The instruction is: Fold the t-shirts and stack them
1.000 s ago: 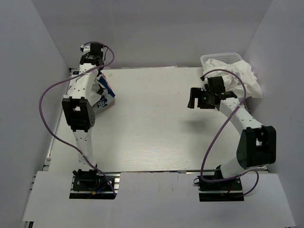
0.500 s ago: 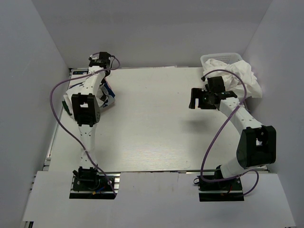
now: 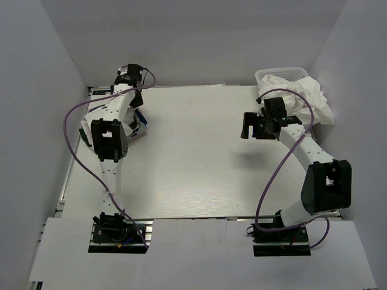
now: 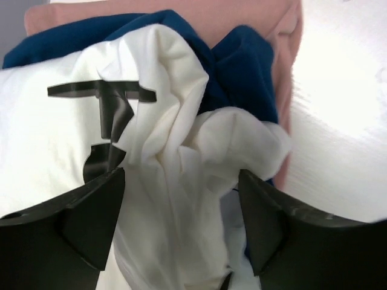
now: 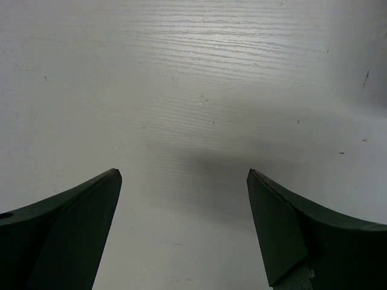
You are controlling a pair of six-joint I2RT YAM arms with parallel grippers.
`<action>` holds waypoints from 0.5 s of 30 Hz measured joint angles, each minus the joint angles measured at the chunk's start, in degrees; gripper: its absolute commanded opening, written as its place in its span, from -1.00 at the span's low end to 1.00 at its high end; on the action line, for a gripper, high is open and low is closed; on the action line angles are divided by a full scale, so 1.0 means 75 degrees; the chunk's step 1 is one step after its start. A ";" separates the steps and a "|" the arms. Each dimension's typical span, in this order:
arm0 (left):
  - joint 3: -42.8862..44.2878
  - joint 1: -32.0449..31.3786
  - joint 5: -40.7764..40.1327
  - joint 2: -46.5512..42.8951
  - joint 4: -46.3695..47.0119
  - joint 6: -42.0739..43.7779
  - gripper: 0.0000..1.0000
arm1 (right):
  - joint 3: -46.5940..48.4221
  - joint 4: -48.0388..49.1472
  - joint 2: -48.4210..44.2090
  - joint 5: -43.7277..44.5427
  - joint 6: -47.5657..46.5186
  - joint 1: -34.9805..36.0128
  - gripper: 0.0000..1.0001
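Rumpled white t-shirt [image 4: 172,151] over blue t-shirt [image 4: 242,66]

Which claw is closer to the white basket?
Right. The right claw hangs just beside the basket; the left claw is across the table, over the shirt stack.

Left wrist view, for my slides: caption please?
Open left end effector above a rumpled white t-shirt lying on a navy t-shirt and pink cloth.

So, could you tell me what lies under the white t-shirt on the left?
Beneath the white t-shirt a dark blue shirt shows, and a pink garment beneath that. The white cloth covers most of both.
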 measured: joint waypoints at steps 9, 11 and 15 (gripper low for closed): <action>0.0047 -0.0006 0.0399 -0.0388 0.0230 0.0079 1.00 | 0.0000 0.0000 -0.0003 -0.0003 0.0000 0.0000 0.81; 0.0058 0.0009 0.0487 -0.0344 0.0198 0.0111 1.00 | 0.0000 -0.0003 -0.0003 -0.0003 0.0000 0.0000 0.81; 0.0093 0.0061 0.0644 -0.0143 0.0192 0.0146 1.00 | 0.0000 -0.0006 -0.0003 -0.0003 -0.0003 0.0000 0.81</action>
